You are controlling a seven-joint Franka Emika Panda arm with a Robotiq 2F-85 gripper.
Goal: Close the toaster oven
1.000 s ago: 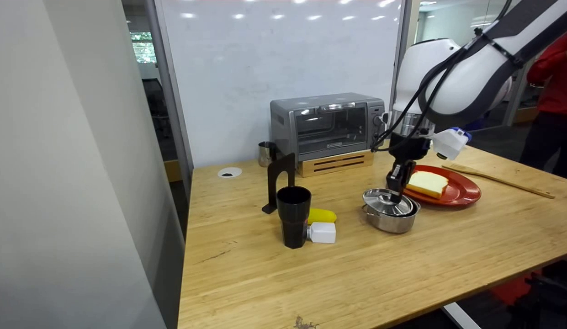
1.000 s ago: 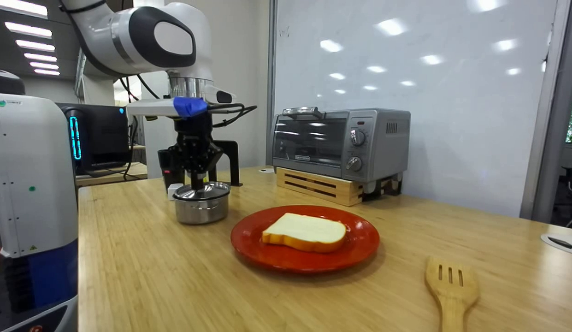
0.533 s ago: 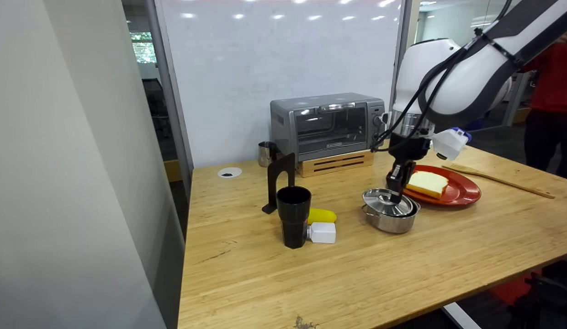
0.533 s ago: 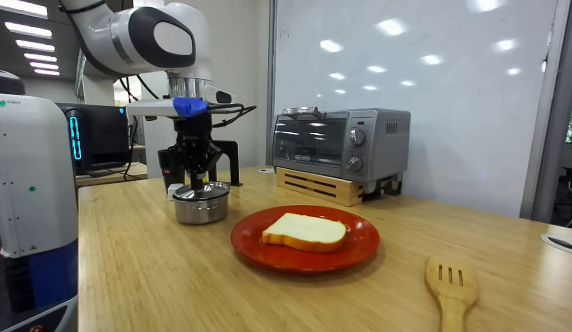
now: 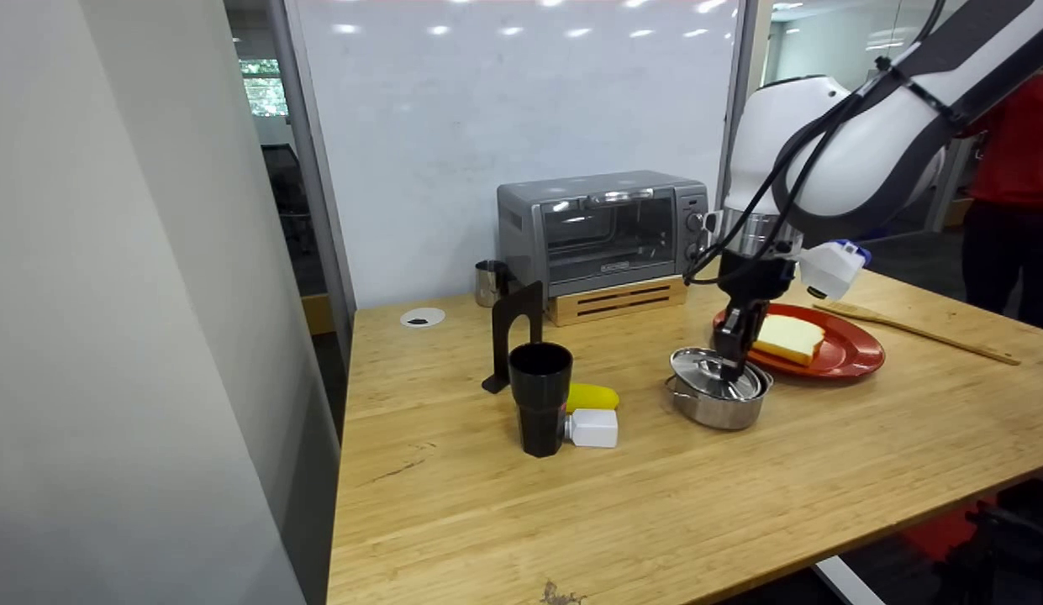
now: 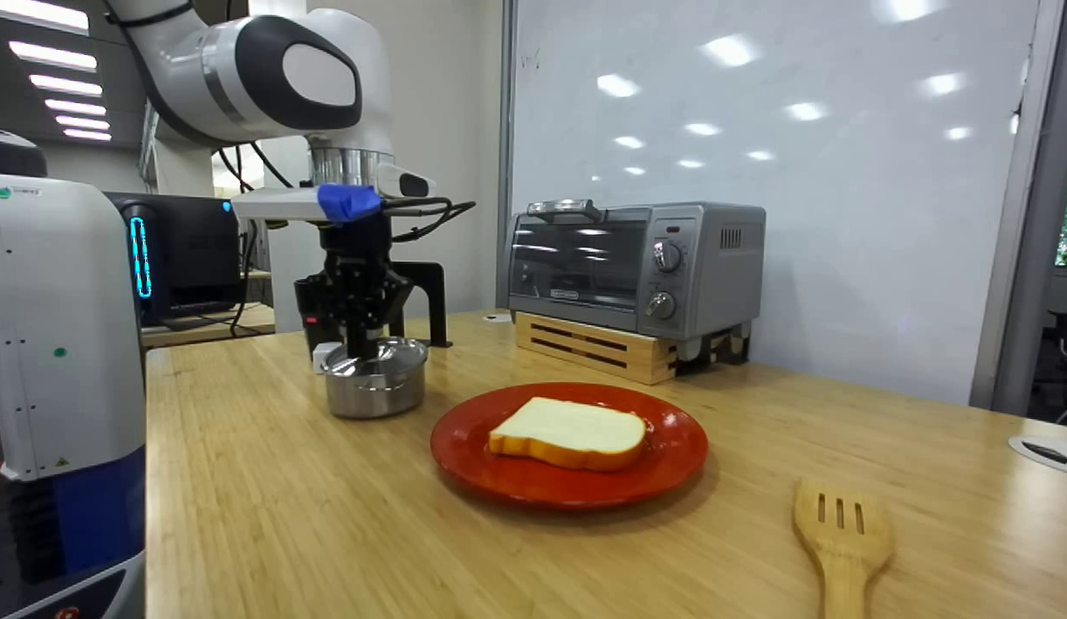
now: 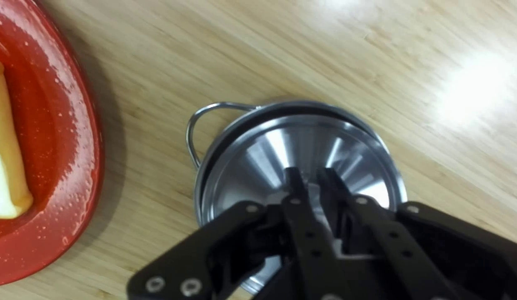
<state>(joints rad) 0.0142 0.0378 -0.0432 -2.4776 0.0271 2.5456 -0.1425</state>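
Note:
The toaster oven (image 5: pixel 609 231) is a silver-grey box with a dark glass door. It stands at the back of the table, and also shows in an exterior view (image 6: pixel 619 266). Its door stands upright at the front and looks shut. My gripper (image 5: pixel 731 371) is away from the oven, in front of it and low over a steel pot (image 5: pixel 716 413). In the wrist view the fingers (image 7: pixel 310 171) are close together around the knob of the pot's steel lid (image 7: pixel 250 166). The lid lies slightly off-centre on the pot. The knob is mostly hidden by the fingers.
A red plate (image 6: pixel 464 468) with a bread slice (image 6: pixel 572 430) is beside the pot. A black cup (image 5: pixel 539 403), white bottle (image 5: pixel 594 428), yellow object (image 5: pixel 592 397) and black stand (image 5: pixel 497 353) are on the other side. A wooden spatula (image 6: pixel 843 533) lies beyond the plate.
In the last half second my gripper has moved slightly down and sideways. The lid has shifted a little with it and sits lower on the pot. The toaster oven has not moved.

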